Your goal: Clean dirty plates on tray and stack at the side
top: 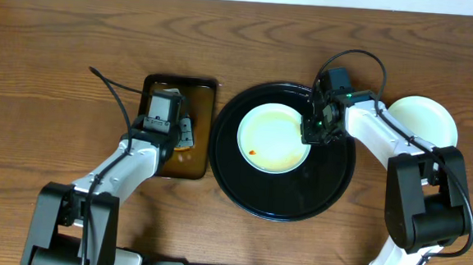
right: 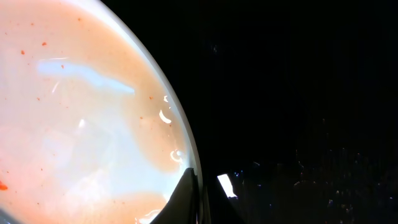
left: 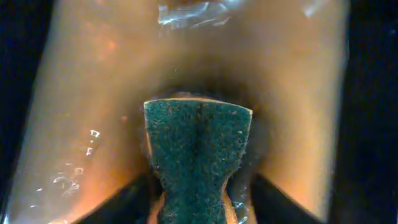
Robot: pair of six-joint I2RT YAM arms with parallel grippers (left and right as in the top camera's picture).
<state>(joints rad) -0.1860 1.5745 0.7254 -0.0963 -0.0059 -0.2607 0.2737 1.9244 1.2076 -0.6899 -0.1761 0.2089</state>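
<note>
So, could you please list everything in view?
table: one, brown, beneath everything
round tray: one, black, centre
dirty plate: one, cream with orange smears, on round tray
clean plate: one, white, right of round tray
basin: one, black, left of round tray
sponge: one, green, in basin
left claw: one, black, open over sponge
right claw: one, black, pinching dirty plate's right rim
</note>
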